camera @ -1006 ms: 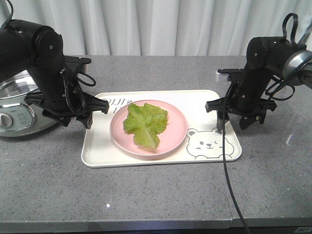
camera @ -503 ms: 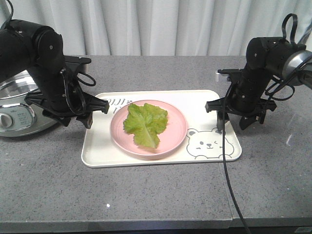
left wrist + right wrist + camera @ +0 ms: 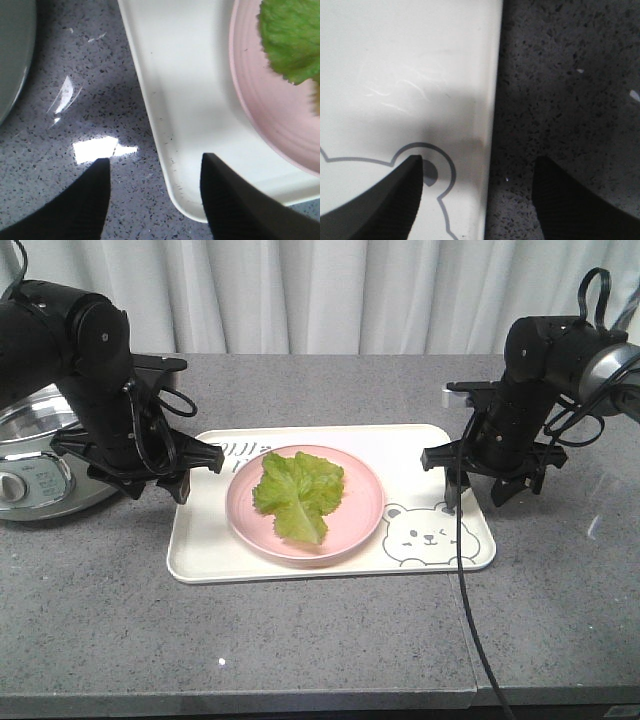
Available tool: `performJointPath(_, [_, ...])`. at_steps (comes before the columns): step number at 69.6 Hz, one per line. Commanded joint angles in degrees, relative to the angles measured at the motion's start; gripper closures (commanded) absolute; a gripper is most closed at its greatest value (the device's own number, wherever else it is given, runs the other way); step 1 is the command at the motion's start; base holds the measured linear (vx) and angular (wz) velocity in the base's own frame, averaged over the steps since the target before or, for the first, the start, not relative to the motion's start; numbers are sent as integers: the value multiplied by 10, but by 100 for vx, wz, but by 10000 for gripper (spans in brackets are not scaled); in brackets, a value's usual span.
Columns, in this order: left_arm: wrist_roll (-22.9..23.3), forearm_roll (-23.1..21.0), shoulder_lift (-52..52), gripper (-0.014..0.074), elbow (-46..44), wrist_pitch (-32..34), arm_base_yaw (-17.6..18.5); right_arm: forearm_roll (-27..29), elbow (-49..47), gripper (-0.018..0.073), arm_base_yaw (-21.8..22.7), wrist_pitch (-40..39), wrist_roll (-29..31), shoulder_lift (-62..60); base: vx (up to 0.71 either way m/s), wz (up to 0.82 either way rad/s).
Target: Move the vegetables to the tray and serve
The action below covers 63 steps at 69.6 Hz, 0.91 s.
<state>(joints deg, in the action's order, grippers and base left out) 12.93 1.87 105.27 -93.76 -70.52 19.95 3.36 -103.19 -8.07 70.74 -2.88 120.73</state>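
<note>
Exterior front-facing view: the lettuce leaf [image 3: 297,495] lies flat on a round pink plate [image 3: 352,525], and this plate stands on the cream-white tray [image 3: 205,550] in the middle of the grey tabletop [image 3: 300,640]. The leaf is bright green with a pale rib, and it is smaller than the plate. On the tray, at lower right of the plate, is a winking bear drawing [image 3: 425,532].

The left hand [image 3: 198,475] is at the left side of the frame, low over the left edge of the tray. In the left wrist view its two dark fingers [image 3: 80,205] are wide apart and hold nothing – one is over the speckled tabletop, the other over the white tray near its rounded corner. The pink plate with a piece of the leaf shows at upper right there.

The right hand [image 3: 478,490] is at the right side of the frame, over the right edge of the tray beside the bear. In the right wrist view its fingers [image 3: 395,200] are also spread wide and empty – one over the bear outline, the other over the tabletop, with the tray rim between them.

A steel cooker [image 3: 30,460] stands at the far left, partly behind the left arm.
</note>
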Motion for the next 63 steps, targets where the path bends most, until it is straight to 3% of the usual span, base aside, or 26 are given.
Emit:
performJointPath(1, [6,-1,-27,200,-12,14,3,-3,-14,104,1,31,1,-33,0,0])
performJointPath(29, [6,-1,-17,200,-11,9,3,-2,-11,104,1,31,1,-25,0,0])
performJointPath(49, [6,-1,6,200,-11,6,3,-27,77,104,1,1,11,-23,0,0])
performJointPath(63, [6,-1,24,200,-11,2,3,-27,84,104,1,-15,11,-23,0,0])
